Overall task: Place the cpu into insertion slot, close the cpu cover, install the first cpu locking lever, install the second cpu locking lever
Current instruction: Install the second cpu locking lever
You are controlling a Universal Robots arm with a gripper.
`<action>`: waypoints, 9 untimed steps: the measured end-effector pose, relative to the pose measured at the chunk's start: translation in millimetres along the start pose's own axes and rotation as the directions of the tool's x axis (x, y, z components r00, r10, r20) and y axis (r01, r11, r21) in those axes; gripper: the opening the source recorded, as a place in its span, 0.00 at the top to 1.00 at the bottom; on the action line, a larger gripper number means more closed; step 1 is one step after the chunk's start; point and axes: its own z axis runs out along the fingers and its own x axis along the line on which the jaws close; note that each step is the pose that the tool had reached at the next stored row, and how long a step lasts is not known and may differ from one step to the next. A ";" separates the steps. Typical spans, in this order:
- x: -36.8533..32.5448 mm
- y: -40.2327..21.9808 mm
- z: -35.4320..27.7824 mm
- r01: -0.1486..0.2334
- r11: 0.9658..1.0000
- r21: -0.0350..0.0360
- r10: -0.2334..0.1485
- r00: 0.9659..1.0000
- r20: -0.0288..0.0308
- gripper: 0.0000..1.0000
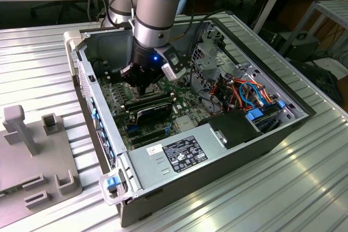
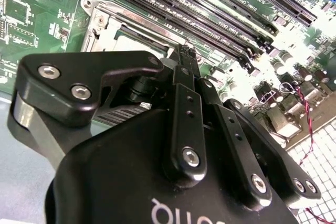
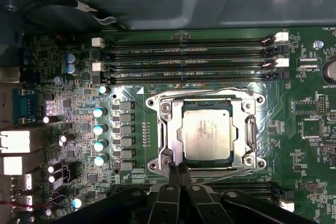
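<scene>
Gripper (image 3: 177,174), fingers pressed together, touches the cpu cover (image 3: 167,129) edge over the seated cpu (image 3: 205,132). A sideways slip there could, by my judgement, scrape the board.

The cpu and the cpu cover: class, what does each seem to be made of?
The cpu: apparently metal on top, dull silver-grey with a soft sheen, and a thin tan-green rim, likely circuit board. The cpu cover: probably thin steel plate, bright and reflective.

The cpu (image 3: 206,131) has a dull grey metal top (its cover (image 3: 170,129) shinier silver) beside the glossy black pincer (image 3: 179,174).
</scene>
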 end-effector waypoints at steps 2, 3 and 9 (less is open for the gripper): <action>-0.5 -0.4 -1.1 0.000 1.000 0.000 0.000 1.000 0.000 0.89; -0.7 -1.2 -1.2 0.000 1.000 0.000 0.000 1.000 0.000 0.89; -2.1 -7.6 -1.5 0.000 1.000 0.000 0.000 1.000 0.000 0.89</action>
